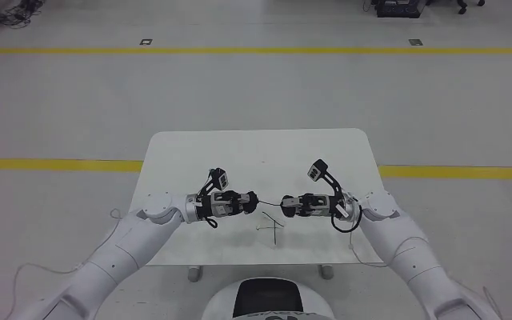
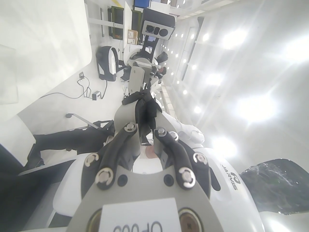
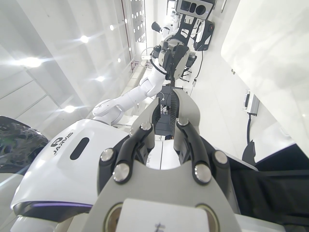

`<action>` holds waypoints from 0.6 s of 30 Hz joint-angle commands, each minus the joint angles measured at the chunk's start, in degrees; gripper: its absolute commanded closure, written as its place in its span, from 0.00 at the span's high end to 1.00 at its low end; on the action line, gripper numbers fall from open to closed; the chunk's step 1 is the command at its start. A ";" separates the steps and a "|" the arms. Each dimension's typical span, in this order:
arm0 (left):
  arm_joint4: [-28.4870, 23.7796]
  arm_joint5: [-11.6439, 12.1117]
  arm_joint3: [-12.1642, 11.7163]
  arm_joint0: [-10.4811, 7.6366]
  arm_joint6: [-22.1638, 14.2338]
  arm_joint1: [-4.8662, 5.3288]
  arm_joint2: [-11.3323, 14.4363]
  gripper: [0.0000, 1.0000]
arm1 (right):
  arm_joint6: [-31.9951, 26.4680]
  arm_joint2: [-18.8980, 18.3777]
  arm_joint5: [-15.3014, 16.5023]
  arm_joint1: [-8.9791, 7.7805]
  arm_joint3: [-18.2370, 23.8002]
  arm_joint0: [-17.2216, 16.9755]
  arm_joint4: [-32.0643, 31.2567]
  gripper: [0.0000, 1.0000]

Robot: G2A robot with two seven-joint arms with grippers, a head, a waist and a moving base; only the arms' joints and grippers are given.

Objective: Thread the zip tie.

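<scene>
Above the white table (image 1: 336,152) my two grippers face each other, tips a short gap apart. A thin black zip tie (image 1: 269,203) spans that gap. My left gripper (image 1: 250,199) is shut on one end; in the left wrist view a black piece of the zip tie (image 2: 131,98) sticks out beside the closed fingertips (image 2: 158,115). My right gripper (image 1: 286,206) is shut on the other end, and in the right wrist view the thin strap (image 3: 172,81) runs from my right gripper (image 3: 172,92) toward the left gripper (image 3: 172,60) beyond.
Thin dark crossed lines (image 1: 272,227) lie on the table below the grippers; I cannot tell whether they are loose ties or shadow. A yellow floor line (image 1: 72,165) runs past the table's far half.
</scene>
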State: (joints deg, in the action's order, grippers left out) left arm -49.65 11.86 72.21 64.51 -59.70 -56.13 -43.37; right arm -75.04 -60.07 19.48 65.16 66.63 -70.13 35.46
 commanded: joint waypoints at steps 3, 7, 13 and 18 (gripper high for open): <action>0.19 -0.09 0.04 0.17 0.00 -0.09 -0.28 0.00 | -0.13 -0.04 0.00 0.10 -0.06 0.01 -0.22 0.12; 0.33 -0.23 0.05 0.31 -0.02 -0.19 -0.52 0.00 | -0.18 -0.14 0.00 0.19 -0.10 -0.04 -0.34 0.11; 0.61 -0.39 -0.03 0.47 -0.12 -0.34 -0.86 0.00 | -0.24 -0.34 0.00 0.32 -0.16 -0.14 -0.41 0.07; 0.95 -0.43 -0.06 0.59 -0.17 -0.48 -1.11 0.00 | -0.27 -0.46 0.00 0.41 -0.21 -0.18 -0.61 0.05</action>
State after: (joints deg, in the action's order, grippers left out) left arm -48.74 11.41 72.15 65.07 -59.83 -56.58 -44.43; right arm -75.30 -60.51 19.48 65.55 66.42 -70.31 34.89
